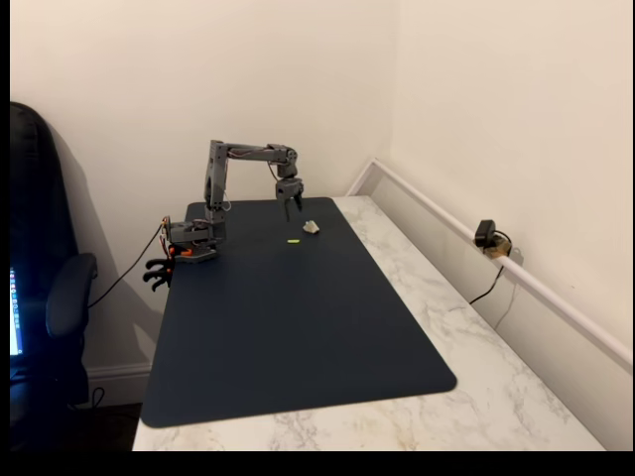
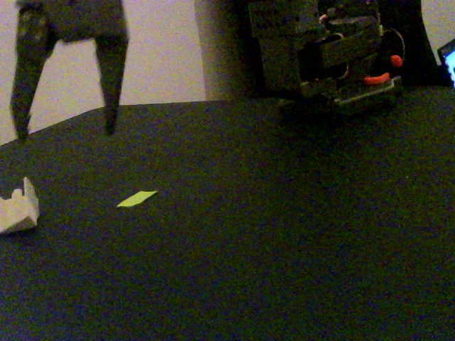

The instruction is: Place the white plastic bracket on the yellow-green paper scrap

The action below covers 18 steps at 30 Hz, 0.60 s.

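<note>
The white plastic bracket [image 2: 18, 211] lies on the dark mat [image 1: 298, 327] that covers the surface, near the yellow-green paper scrap [image 2: 136, 199] but not touching it. The tool [image 2: 65, 132] hangs above the mat, close to the bracket, with its two fingers spread apart and nothing between them. The bracket looks hard, lumpy and very light, so it may slide or flip when pinched. Grabbing it across its thick middle looks safest. The scrap looks thin and could shift if bumped.
</note>
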Motion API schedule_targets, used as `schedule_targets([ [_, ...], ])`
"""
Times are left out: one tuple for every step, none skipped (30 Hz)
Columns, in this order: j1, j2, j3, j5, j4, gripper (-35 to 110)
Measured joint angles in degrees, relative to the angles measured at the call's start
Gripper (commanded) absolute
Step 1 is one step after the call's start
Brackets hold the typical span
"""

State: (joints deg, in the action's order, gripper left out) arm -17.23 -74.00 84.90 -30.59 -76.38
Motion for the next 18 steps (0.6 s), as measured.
schedule_targets([
  [0.0,1.23,-1.41,0.53,-0.18,41],
  [0.09,2.9,-2.9,1.05,-0.7,41],
  [0.09,4.04,-4.22,1.58,-1.05,41],
  [0.09,5.36,-5.8,1.93,-1.58,41],
  [-0.09,7.12,-7.82,2.29,-2.46,41],
  [-0.09,8.7,-9.76,2.64,-2.99,41],
  [-0.09,10.46,-11.95,2.99,-3.34,42],
  [0.0,12.39,-14.41,3.25,-4.31,42],
  [0.18,14.41,-17.14,3.78,-5.45,42],
  [0.18,16.26,-19.6,4.48,-6.5,42],
  [0.18,18.28,-22.76,4.39,-7.65,42],
  [0.09,19.86,-25.22,4.83,-8.7,42],
  [-0.09,21.36,-27.69,5.1,-9.93,42],
  [-0.18,22.76,-30.32,5.27,-11.16,42],
  [-0.18,24.43,-33.22,5.45,-12.3,42],
  [-0.09,26.19,-36.04,5.8,-13.54,42],
  [-0.18,28.56,-39.55,6.24,-15.12,42],
  [-0.44,31.64,-43.59,6.33,-17.05,42],
])
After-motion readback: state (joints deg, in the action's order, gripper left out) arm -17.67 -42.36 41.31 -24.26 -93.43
